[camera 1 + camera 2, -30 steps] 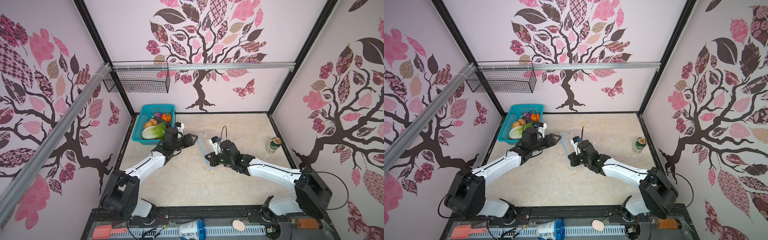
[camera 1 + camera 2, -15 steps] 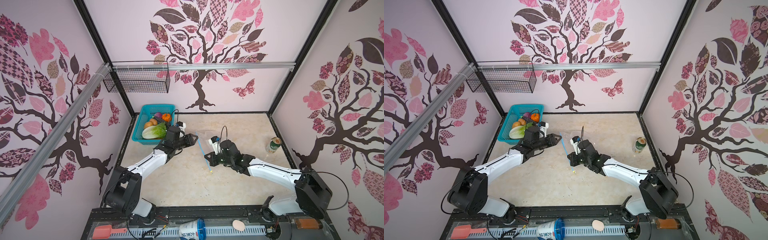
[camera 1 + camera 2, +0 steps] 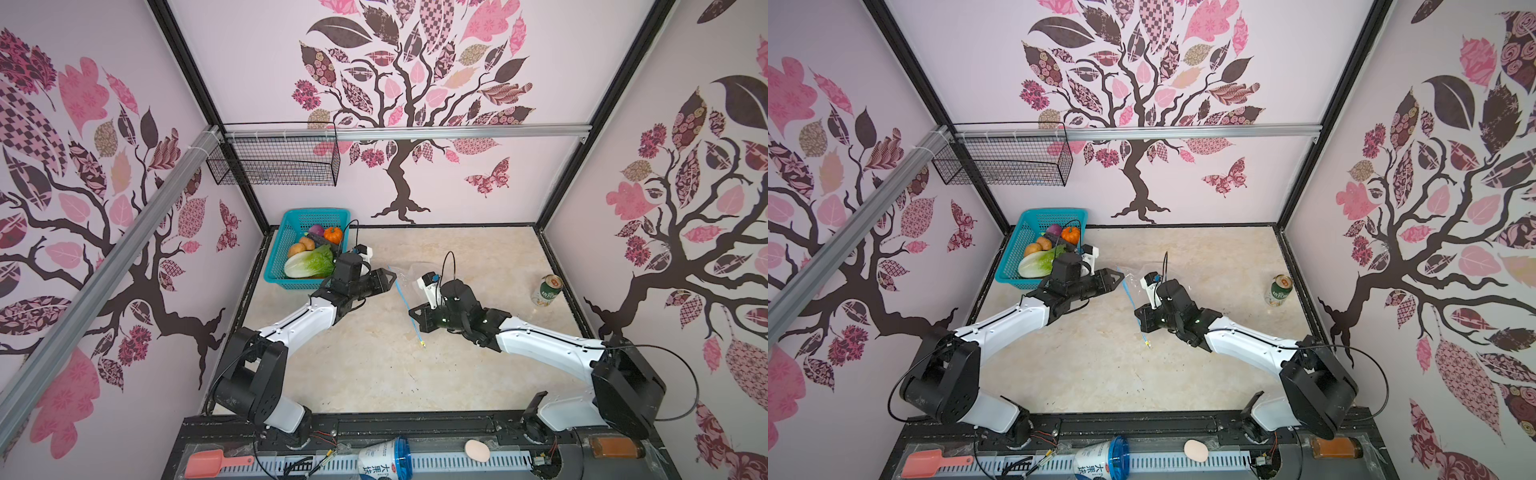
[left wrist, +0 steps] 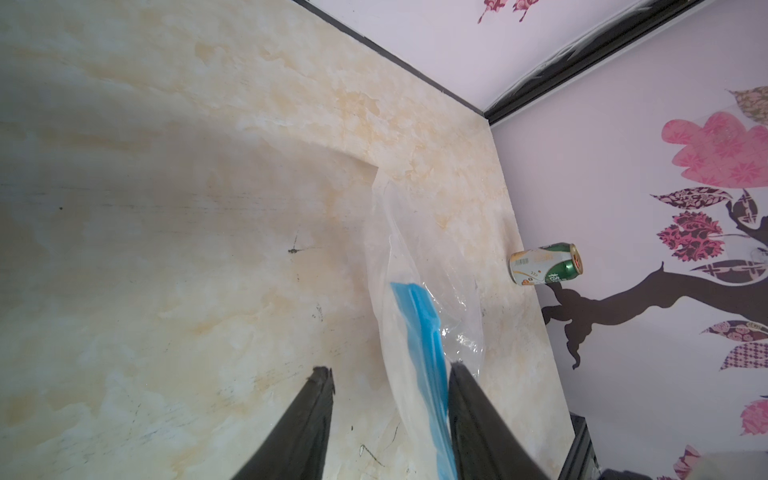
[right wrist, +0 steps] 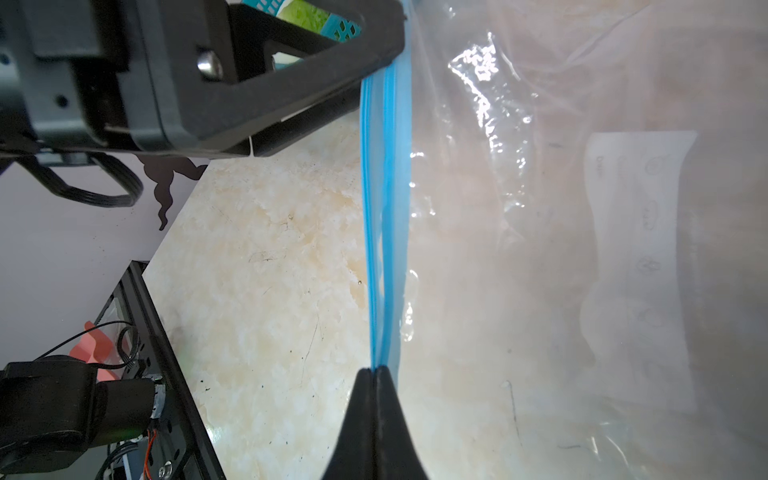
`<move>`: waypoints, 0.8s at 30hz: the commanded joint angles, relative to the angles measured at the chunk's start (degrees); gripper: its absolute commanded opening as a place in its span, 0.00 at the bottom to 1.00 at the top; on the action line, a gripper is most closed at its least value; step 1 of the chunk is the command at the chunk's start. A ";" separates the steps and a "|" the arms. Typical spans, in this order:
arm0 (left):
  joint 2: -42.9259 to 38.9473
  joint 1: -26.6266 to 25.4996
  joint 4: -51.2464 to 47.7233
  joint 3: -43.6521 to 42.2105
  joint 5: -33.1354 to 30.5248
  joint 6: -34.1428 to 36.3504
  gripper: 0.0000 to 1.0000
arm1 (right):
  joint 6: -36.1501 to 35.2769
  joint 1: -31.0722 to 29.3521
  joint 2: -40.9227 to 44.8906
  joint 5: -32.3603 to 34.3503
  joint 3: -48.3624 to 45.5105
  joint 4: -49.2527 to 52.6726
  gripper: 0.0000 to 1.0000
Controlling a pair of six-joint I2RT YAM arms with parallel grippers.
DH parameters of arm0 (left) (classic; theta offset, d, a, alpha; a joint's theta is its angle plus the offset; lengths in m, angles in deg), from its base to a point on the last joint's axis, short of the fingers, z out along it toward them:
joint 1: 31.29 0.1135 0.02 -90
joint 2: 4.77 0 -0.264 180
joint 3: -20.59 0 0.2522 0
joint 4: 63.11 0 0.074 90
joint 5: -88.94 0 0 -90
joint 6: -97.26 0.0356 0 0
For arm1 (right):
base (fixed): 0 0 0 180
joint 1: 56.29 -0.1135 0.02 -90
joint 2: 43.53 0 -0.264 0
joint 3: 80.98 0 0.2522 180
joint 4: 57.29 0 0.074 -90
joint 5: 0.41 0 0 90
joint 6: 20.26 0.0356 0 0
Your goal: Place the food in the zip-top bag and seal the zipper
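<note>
Left gripper (image 4: 390,369) has crept up to the far end of the thin light-blue zipper strip (image 5: 384,228); part-open, strip against one jaw, nothing pinched. Large crinkly clear zip-top bag (image 5: 540,257) sits mid-table, empty, mouth flat. Right gripper (image 5: 375,370) is clamped tight on the zipper's near part. Toy vegetables (image 3: 311,262) wait in teal perforated basket (image 3: 316,212), far left. Best: left pinches one lip only, then pull apart.
</note>
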 commanded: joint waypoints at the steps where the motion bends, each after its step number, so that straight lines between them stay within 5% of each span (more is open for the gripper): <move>1: 1.06 -0.47 1.41 2.97 0.88 -1.24 0.46 | -1.31 0.18 0.58 -0.93 0.64 -1.01 0.00; 7: 2.67 -0.82 2.52 3.18 1.93 -2.16 0.14 | -1.82 0.24 -0.57 -2.93 0.19 -2.77 0.00; 12: 2.95 -0.86 0.47 4.57 2.81 -0.36 0.01 | -3.06 0.23 -0.59 -3.92 0.75 -1.80 0.00; 14: 2.71 -0.87 -0.74 5.02 3.14 0.41 0.00 | -3.78 0.16 -0.61 -4.40 1.44 -0.43 0.00; 18: 1.78 -0.85 -0.67 4.06 3.44 0.27 0.00 | -4.75 0.19 0.20 -2.74 3.51 4.10 0.26; 24: -0.10 -0.87 -0.47 2.51 3.44 -0.57 0.00 | -5.69 0.16 1.02 -0.73 5.10 6.10 0.33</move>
